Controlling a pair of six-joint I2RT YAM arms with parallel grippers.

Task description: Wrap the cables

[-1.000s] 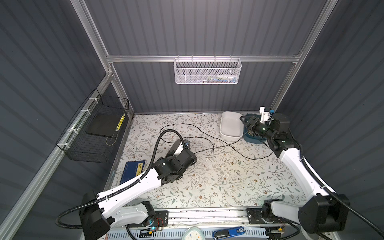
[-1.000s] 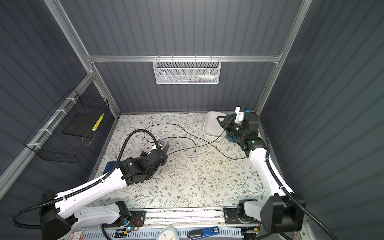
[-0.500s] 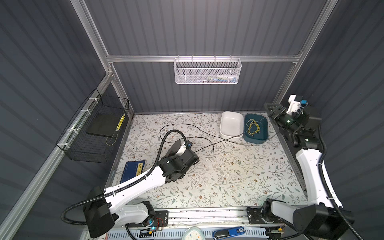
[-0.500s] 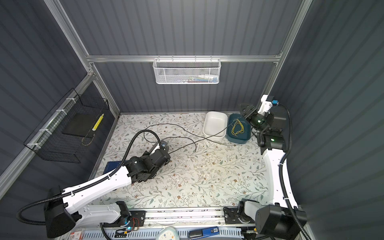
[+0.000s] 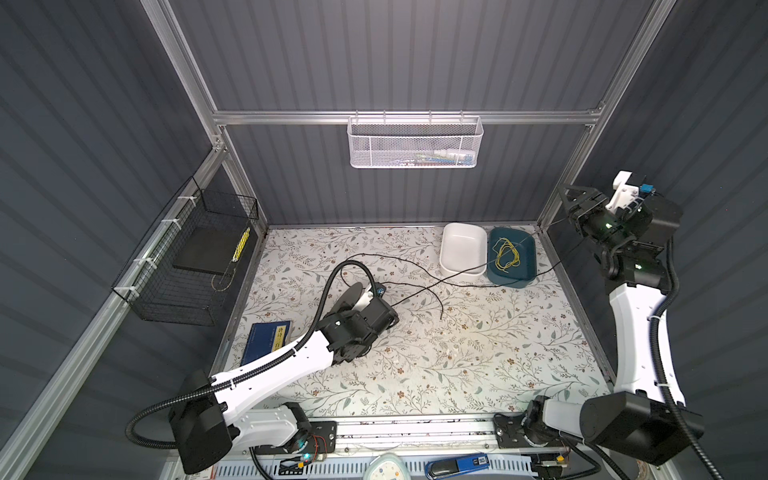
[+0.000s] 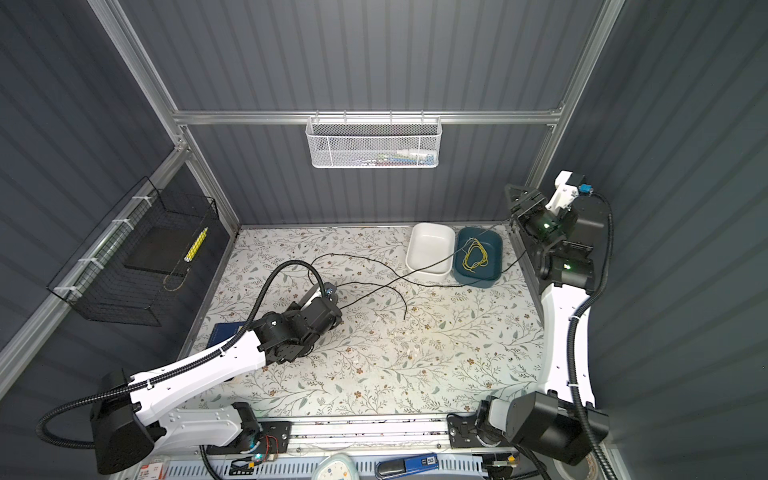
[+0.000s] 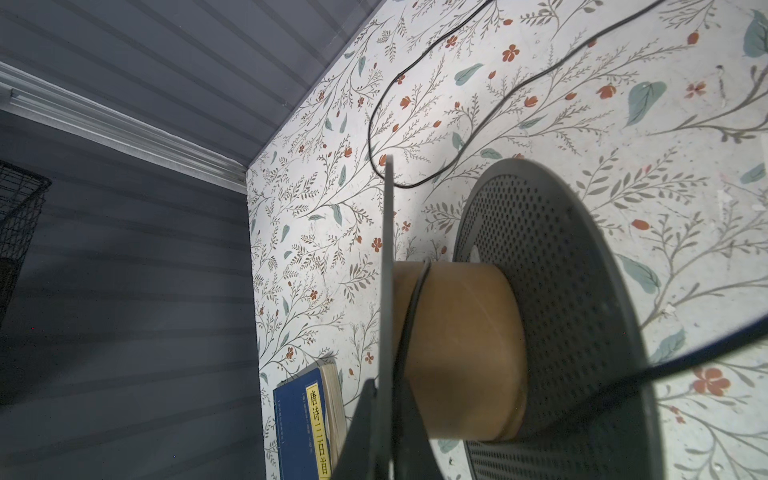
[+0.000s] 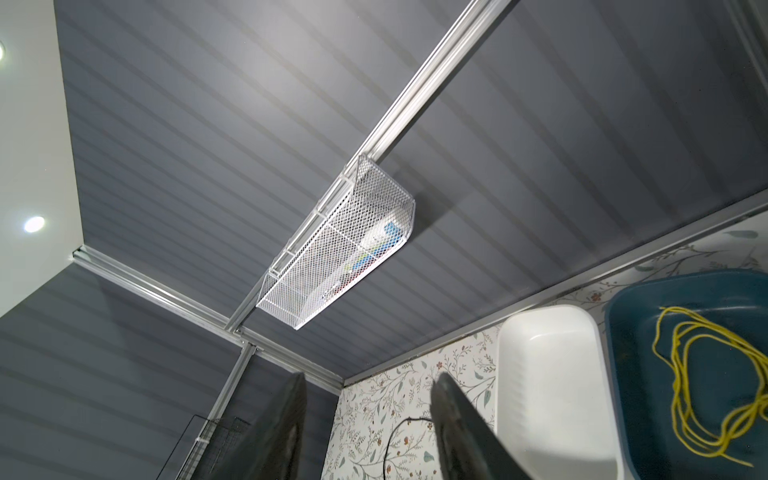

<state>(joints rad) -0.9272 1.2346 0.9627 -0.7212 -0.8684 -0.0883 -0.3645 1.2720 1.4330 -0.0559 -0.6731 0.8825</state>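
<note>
The black cable [image 5: 399,260] [image 6: 374,262] lies in loose curves across the floral table. One thin straight stretch rises over the trays towards my right gripper [image 5: 567,203] [image 6: 513,199]. That gripper hangs high at the back right, its jaws apart [image 8: 370,382] with nothing between the tips. My left gripper [image 5: 359,301] [image 6: 322,295] [image 7: 386,436] is shut on the thin edge of one flange of the grey spool [image 5: 351,293]. In the left wrist view the cable [image 7: 417,291] makes one turn round the spool's brown core [image 7: 461,345].
A white tray [image 5: 463,249] and a teal tray [image 5: 525,266] holding a yellow wire loop [image 5: 505,257] stand at the back right. A blue book [image 5: 268,338] lies by the left edge. A black wire basket [image 5: 195,257] hangs on the left wall, a white mesh basket [image 5: 413,143] on the back rail.
My right arm has swung up and back from over the trays to the back right corner, pulling a stretch of cable up. The left gripper with the spool has shifted slightly.
</note>
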